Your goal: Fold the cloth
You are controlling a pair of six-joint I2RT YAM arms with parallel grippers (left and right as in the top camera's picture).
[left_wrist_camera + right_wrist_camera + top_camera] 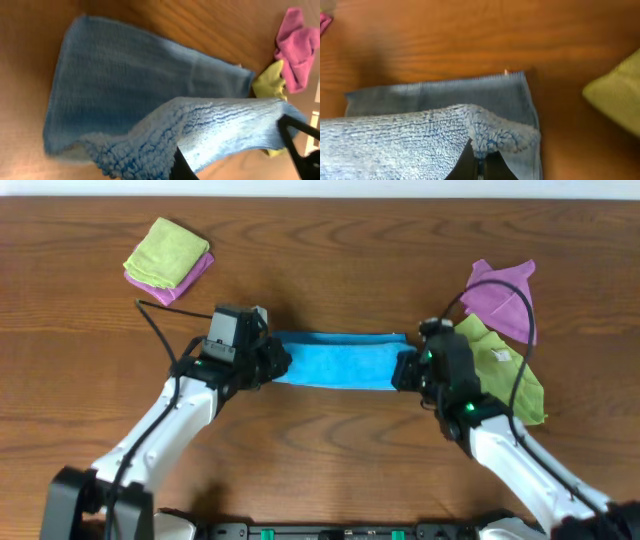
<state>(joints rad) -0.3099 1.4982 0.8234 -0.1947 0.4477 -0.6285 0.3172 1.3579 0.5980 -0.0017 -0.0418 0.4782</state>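
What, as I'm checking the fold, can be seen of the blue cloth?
The cloth is sky-blue, fluffy microfibre, lying as a wide strip in the middle of the wooden table. It is partly doubled: a flat layer rests on the wood while a lifted edge curls over it. The left gripper and right gripper each pinch that edge, at opposite ends.

green cloth [522, 380] crowds right tool [403, 370], room beyond

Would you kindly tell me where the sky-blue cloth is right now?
Overhead, the sky-blue cloth lies centre-frame, stretched between the left gripper and the right gripper, each pinching one end.
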